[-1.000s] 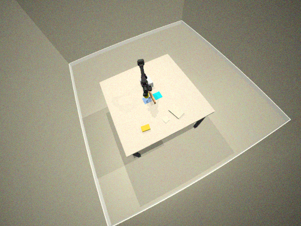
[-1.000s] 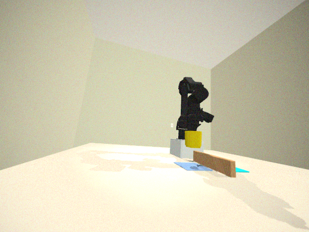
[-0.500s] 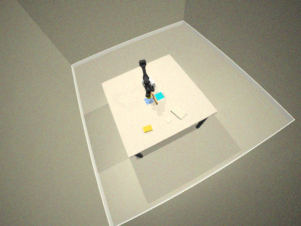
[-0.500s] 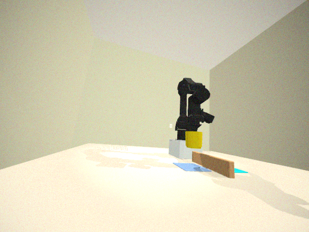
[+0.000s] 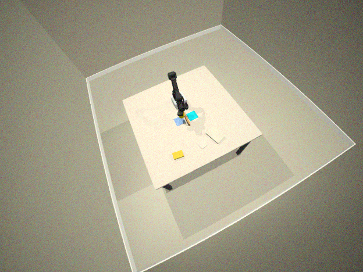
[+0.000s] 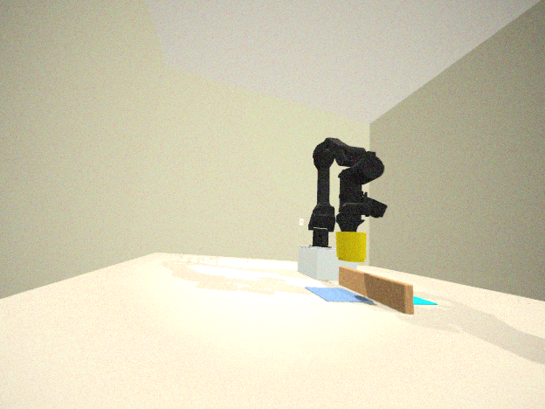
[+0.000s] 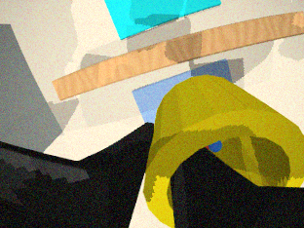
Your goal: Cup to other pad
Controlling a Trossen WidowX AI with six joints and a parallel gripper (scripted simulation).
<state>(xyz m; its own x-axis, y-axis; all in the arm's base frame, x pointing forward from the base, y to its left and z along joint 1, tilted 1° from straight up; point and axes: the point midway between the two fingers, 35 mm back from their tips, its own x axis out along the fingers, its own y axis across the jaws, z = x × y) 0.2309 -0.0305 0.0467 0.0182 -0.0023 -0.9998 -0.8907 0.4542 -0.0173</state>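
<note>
- Matte black arm (image 6: 324, 189) throughout, built from chunky, faceted segments with rounded joint housings.
- Slim straight link in the lower part, flaring into a wider collar just above the base.
- Bulkier, blocky wrist section (image 6: 354, 193) with a short boxy protrusion on one side.
- Light grey, box-shaped pedestal (image 6: 317, 261) under the black base.
- Gripper (image 7: 163, 176) fingers in the wrist view: broad, dark, angular slabs filling the lower part of the frame, edges slightly lighter grey.
- Cables, screws and markings not discernible.
</note>
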